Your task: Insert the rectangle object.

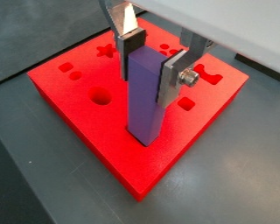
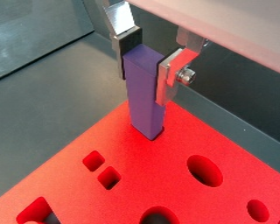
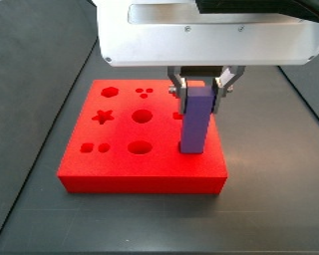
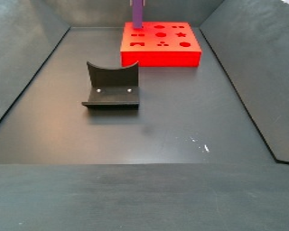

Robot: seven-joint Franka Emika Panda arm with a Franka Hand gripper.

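The rectangle object (image 1: 145, 105) is a purple-blue block standing upright on the red board (image 1: 73, 87), near one edge. Its lower end sits in a slot in the board. It shows in both wrist views (image 2: 146, 109) and both side views (image 3: 195, 125) (image 4: 137, 13). My gripper (image 1: 150, 83) is right above the board, with its silver fingers and dark pads pressed on the two sides of the block's top. It also shows in a wrist view (image 2: 150, 79) and a side view (image 3: 202, 95). The gripper is cut off in the far side view.
The red board (image 3: 149, 169) (image 4: 162, 56) has several other cut-outs: a star (image 3: 105, 117), round holes (image 3: 143, 117) and small squares (image 2: 109, 179). The dark fixture (image 4: 111, 86) stands on the grey floor, away from the board. Sloping dark walls ring the floor.
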